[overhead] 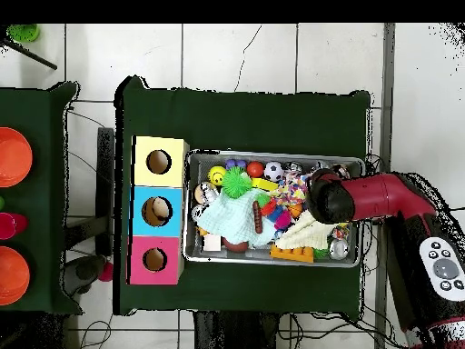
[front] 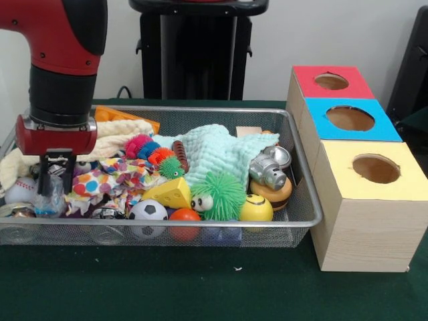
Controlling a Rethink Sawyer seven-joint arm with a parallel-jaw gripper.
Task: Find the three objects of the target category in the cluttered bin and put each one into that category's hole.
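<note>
The wire-mesh bin [front: 302,175] lies across the table and also shows in the overhead view [overhead: 272,155]. My gripper [front: 55,190] hangs at its left end, its fingers [front: 44,179] on either side of an upright clear plastic bottle [front: 51,202]; it looks partly open. Another clear bottle [front: 16,224] lies at the front left corner. A third clear thing [front: 107,233] shows behind the front mesh. The blue-faced box's hole [front: 350,118] is the middle one of three; in the overhead view this hole [overhead: 156,211] is left of the bin. There the arm [overhead: 363,196] hides the gripper.
The bin holds a mint cloth [front: 214,150], a green spiky ball [front: 221,194], a yellow wedge [front: 170,194], a small football [front: 148,215], a smiley ball [front: 255,208] and dented silvery cans [front: 267,170]. The red-faced box [front: 332,81] and yellow-faced box [front: 374,168] flank the blue one.
</note>
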